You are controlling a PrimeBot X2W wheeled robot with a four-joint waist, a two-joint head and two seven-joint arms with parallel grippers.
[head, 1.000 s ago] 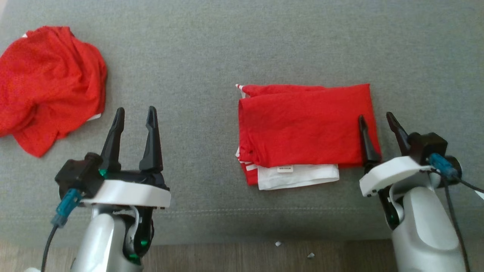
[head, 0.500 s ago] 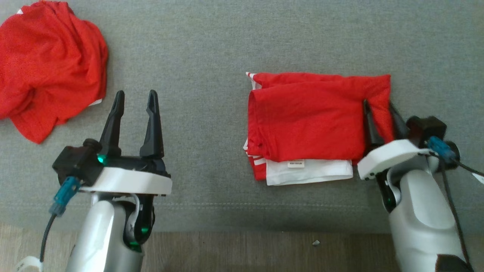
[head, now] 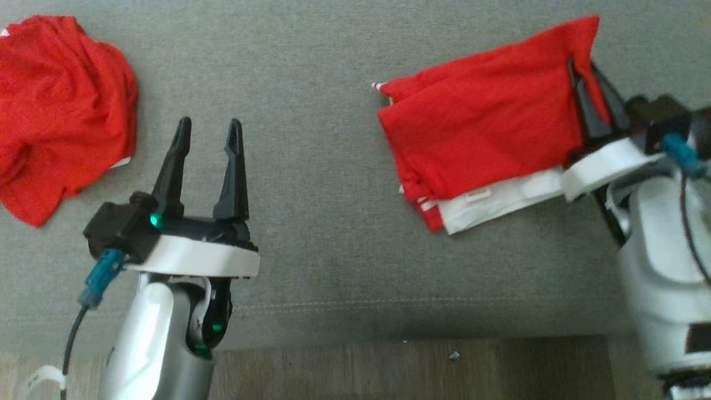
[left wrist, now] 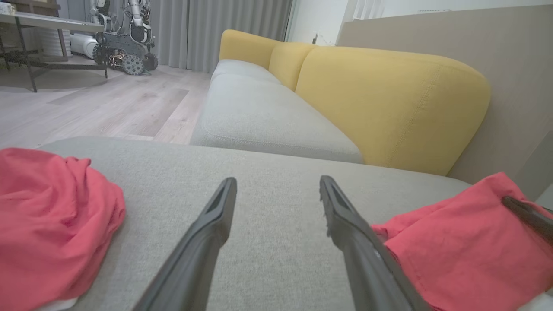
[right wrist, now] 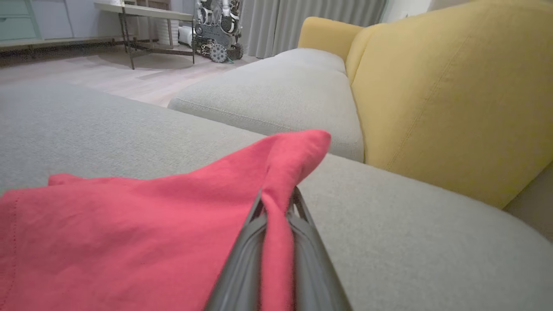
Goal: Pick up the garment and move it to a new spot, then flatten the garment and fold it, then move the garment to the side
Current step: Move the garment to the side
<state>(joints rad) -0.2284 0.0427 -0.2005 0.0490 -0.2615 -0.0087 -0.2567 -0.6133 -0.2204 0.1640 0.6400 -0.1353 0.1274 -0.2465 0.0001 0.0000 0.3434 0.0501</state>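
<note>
The folded red garment [head: 483, 128], with a white layer showing along its near edge, lies tilted on the grey sofa seat [head: 322, 166] at the right. My right gripper [head: 583, 69] is shut on the garment's right edge, and a peak of red cloth sticks up past the pinching fingers. In the right wrist view the garment [right wrist: 129, 233] spreads leftward from the right gripper [right wrist: 276, 201]. My left gripper [head: 210, 125] hovers open above bare seat at lower left, holding nothing. The left wrist view shows the left gripper [left wrist: 277, 183] with the garment [left wrist: 453, 242] to its right.
A second red garment [head: 61, 105] lies crumpled at the far left, also seen as a crumpled heap [left wrist: 47, 224] in the left wrist view. Yellow backrests [left wrist: 389, 103] rise behind the seat. Wooden floor [head: 389, 366] runs along the seat's near edge. Another wheeled robot [left wrist: 125, 39] stands far off.
My right gripper closed on the folded garment's right edge and drew it up and to the right, tilting it. The head camera has shifted. The left gripper stayed open.
</note>
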